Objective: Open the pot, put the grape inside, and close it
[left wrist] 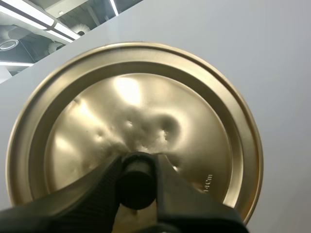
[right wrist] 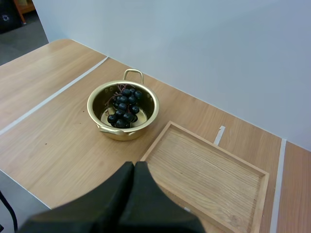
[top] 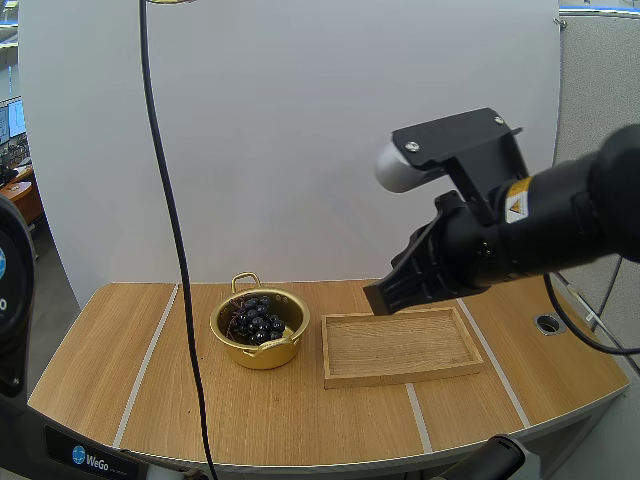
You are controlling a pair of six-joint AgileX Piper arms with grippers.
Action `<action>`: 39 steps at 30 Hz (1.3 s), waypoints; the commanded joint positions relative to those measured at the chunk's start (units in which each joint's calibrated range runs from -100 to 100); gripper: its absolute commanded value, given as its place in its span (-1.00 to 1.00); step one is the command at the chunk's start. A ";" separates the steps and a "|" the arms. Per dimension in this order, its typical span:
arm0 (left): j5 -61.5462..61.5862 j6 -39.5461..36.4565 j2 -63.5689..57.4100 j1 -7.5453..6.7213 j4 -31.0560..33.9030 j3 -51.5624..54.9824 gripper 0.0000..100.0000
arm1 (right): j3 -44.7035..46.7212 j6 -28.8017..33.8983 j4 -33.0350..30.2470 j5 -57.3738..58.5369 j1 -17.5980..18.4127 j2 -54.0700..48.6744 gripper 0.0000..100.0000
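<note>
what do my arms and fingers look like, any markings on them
The right gripper has matte black fingers tapering to a smooth wedge; the left gripper has thick, rounded black ones. The right arm is a black, tubular body bearing a white label with a yellow warning triangle.

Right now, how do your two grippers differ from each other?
The left gripper pinches the black knob of the gold lid; the right gripper holds nothing. The left gripper's fingers stand apart around that knob; the right gripper's lie pressed together as one wedge. The right gripper hangs above the table near the wooden tray; the left gripper holds its lid away from the open pot. Both have two black fingers.
</note>
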 commanded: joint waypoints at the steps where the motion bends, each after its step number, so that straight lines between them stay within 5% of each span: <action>1: -2.77 -0.28 -0.38 -0.21 0.40 -0.40 -1.00 | 0.03 0.48 0.36 0.58 -0.31 -1.75 -1.00; 13: -2.77 -0.28 -0.38 -0.21 0.40 -0.40 -1.00 | 7.74 0.48 5.85 0.58 -0.37 -8.71 -1.00; 39: -2.77 -0.28 -0.38 -0.21 0.40 -0.40 -1.00 | 16.73 0.00 5.92 0.58 -0.37 -12.90 -1.00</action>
